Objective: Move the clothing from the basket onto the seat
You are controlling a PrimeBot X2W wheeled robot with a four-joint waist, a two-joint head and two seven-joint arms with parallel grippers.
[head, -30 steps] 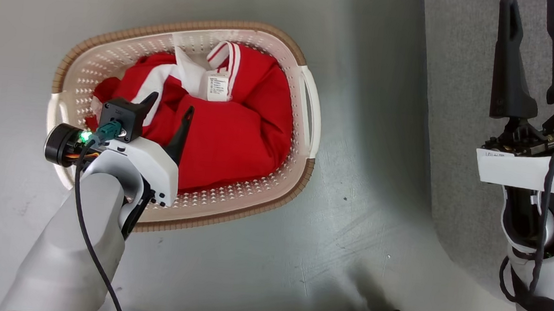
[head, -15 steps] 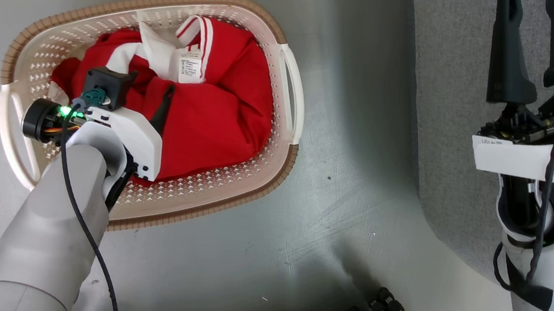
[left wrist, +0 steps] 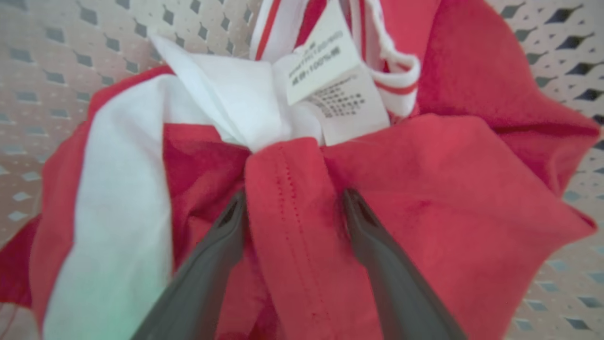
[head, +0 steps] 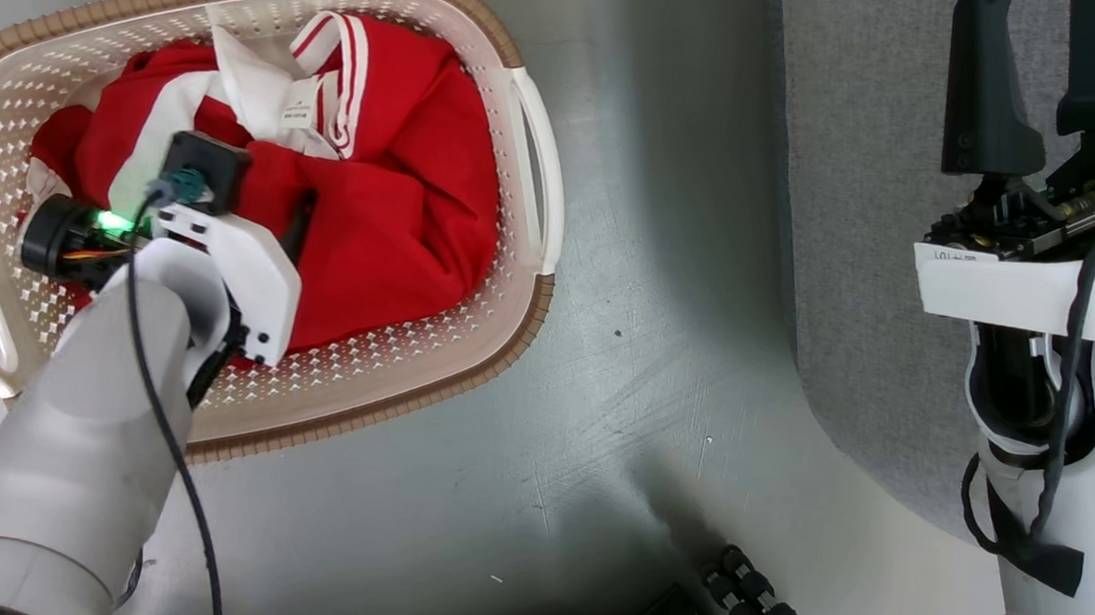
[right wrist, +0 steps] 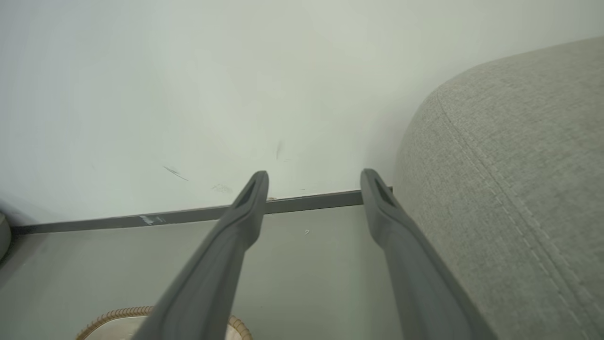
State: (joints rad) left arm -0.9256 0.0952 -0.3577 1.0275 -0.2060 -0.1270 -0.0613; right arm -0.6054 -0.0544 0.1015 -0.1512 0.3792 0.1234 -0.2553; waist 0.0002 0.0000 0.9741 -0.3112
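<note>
The red clothing (head: 398, 205) with white stripes and a care tag lies bunched in the cream basket (head: 464, 360) on the floor at the left of the head view. My left gripper (head: 265, 199) reaches down into the basket, its fingers pressed into the fabric. The left wrist view shows that gripper (left wrist: 293, 200) open, its fingers straddling a stitched fold of the clothing (left wrist: 448, 189). My right gripper (head: 1036, 53) hangs open and holds nothing above the grey seat (head: 862, 226); the right wrist view has this gripper (right wrist: 315, 178) beside the seat (right wrist: 519, 165).
The basket stands on a grey floor (head: 616, 432) left of the seat's rounded edge. Black rollers of my base (head: 768, 614) show at the bottom. In the right wrist view a pale wall with a dark baseboard (right wrist: 188, 215) lies ahead, and the basket's brown rim (right wrist: 118, 314) peeks in below.
The head camera has shifted, so the basket sits further left and higher. My left gripper has sunk deeper into the clothing, its fingers now mostly buried. The right gripper stays open.
</note>
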